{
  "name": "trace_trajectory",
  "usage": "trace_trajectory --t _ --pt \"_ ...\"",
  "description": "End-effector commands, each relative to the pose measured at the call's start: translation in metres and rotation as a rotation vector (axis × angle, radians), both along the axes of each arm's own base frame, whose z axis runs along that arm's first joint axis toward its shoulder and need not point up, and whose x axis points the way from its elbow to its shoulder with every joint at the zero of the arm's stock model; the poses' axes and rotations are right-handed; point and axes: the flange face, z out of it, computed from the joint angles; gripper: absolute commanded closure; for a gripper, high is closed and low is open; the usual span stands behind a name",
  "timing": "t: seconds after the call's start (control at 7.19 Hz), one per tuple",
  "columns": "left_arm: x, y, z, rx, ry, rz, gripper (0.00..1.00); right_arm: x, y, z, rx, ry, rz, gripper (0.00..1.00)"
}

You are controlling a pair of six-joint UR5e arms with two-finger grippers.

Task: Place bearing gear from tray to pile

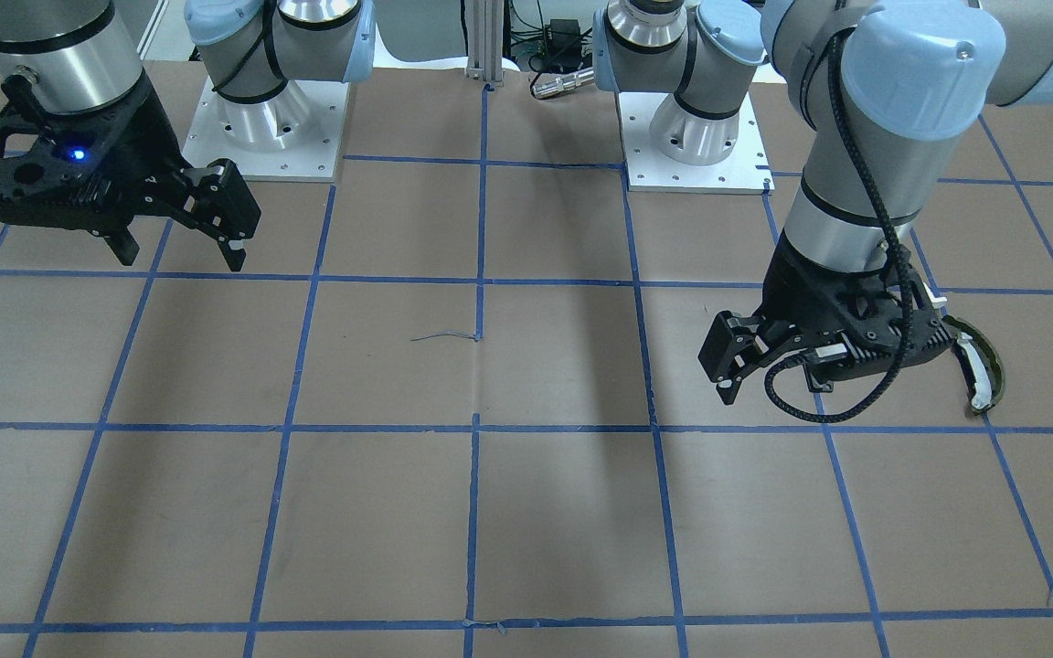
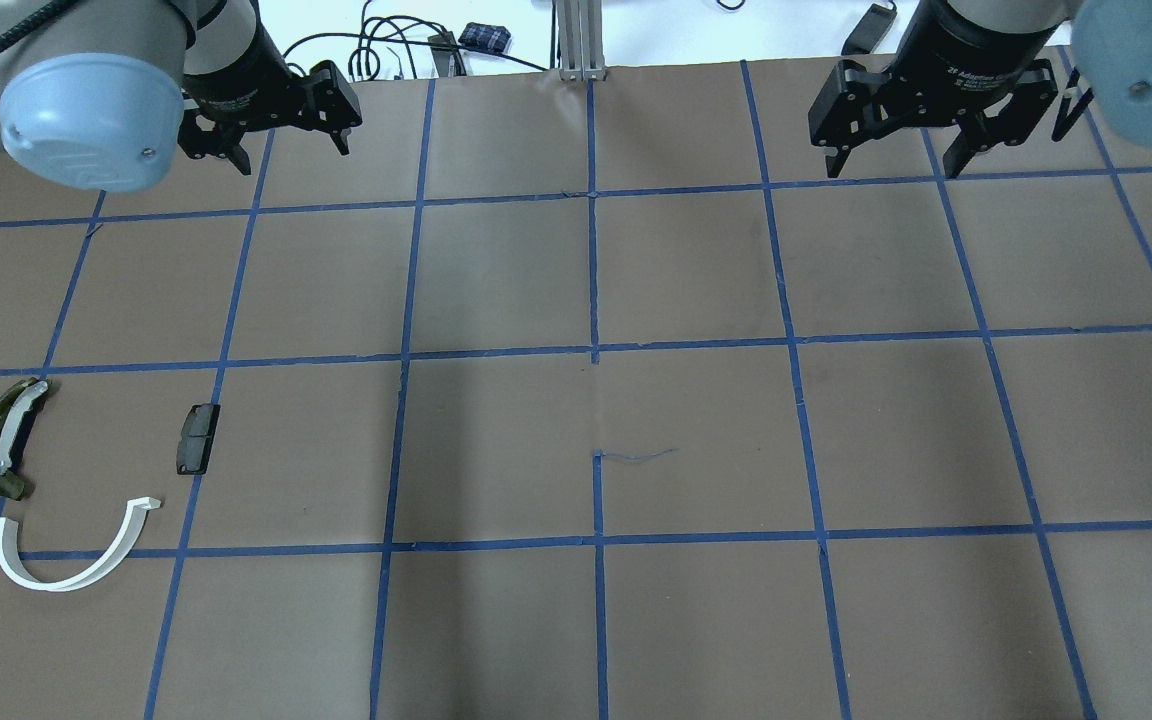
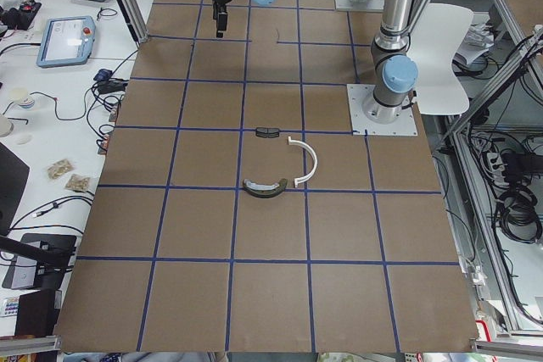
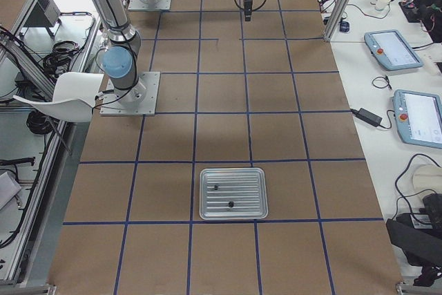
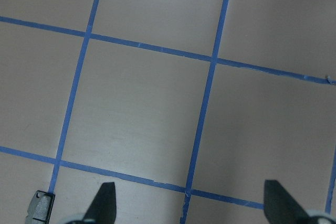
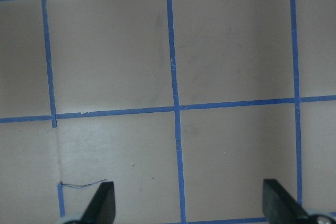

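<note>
A metal tray lies on the table in the exterior right view, with two small dark parts in it. I cannot tell which one is the bearing gear. The pile lies at the table's left end: a white half-ring arc, a small black block and an olive-green curved piece with a white strip. My left gripper hangs open and empty above the far side of the table, away from the pile. My right gripper is open and empty, far from the tray.
Blue tape lines grid the brown table top. The two arm bases stand on white plates. Cables and a metal post sit beyond the far edge. Pendants and cables lie on the side benches.
</note>
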Motion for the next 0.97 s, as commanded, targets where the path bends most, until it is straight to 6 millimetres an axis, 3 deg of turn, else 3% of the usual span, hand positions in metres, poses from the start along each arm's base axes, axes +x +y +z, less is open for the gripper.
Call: trace_trajectory --t 0.0,0.14,0.42,0.7,0.83 --pt "0.002 0.001 -0.004 0.011 -0.001 0.004 0.00 -0.037 -0.009 0.003 -0.009 0.014 -0.031 0.00" --pt "0.003 0.001 -0.004 0.011 -0.002 0.004 0.00 -0.102 -0.011 0.009 0.019 0.024 -0.082 0.00" --pt "0.001 0.006 -0.010 0.023 -0.001 0.002 0.00 -0.218 0.003 0.016 0.066 0.050 -0.029 0.00" --pt "0.000 0.010 -0.012 0.026 0.002 0.000 0.00 -0.294 0.017 0.001 0.104 0.078 0.175 0.00" --pt "0.000 0.010 -0.012 0.026 0.002 0.000 0.00 -0.358 0.025 -0.024 0.141 0.047 0.239 0.00"
